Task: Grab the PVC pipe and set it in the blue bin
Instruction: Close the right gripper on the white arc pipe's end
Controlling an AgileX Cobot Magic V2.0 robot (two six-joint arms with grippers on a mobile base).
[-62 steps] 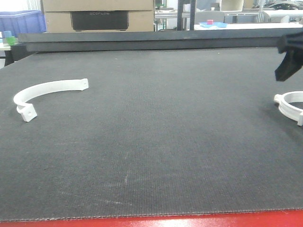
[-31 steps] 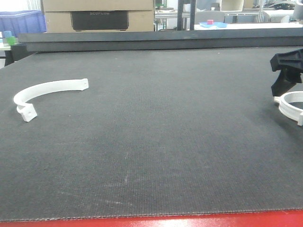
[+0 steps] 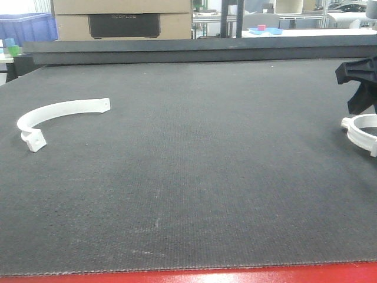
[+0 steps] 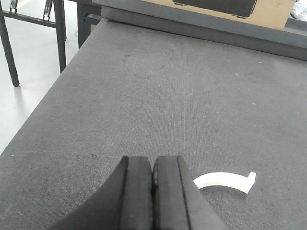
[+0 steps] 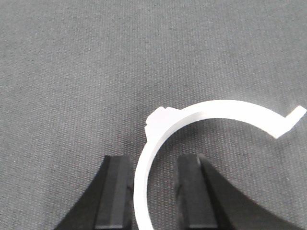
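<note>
Risk first. Right hand (image 5: 153,191) spread, one finger either side of the band of the right pipe piece (image 5: 216,112), low over the surface (image 5: 72,57); nothing pinched yet. Contact between fingertips and surface impossible to tell.

Slip judged the main hazard: thin, hard, smooth band with a curved face and little flat area for the pads. Likely to pivot or spring out sideways if pinched off-centre. Likely to skate across the surface if struck by one finger ahead of the other. Open arc, so probably lopsided once lifted and prone to swing in the grip.

Blue bin (image 3: 26,26) visible only far left, beyond the far edge of the surface; not confirmed as the intended one. Long carry from the right side, with risk of a drop along the way.

Left hand (image 4: 152,191) pressed together, holding nothing, well away from the left pipe piece (image 4: 223,179).

Materials and shapes:
- **Pipe pieces:** white plastic half-rings, each with a small squared lug at an end, lying flat and well apart from each other. Right one cut off by the right edge of the front view.
- **Surface:** dark grey, coarse woven texture, lightly scuffed, with a red strip along the near edge.
- **Hands:** black, with flat-faced fingers.
</note>
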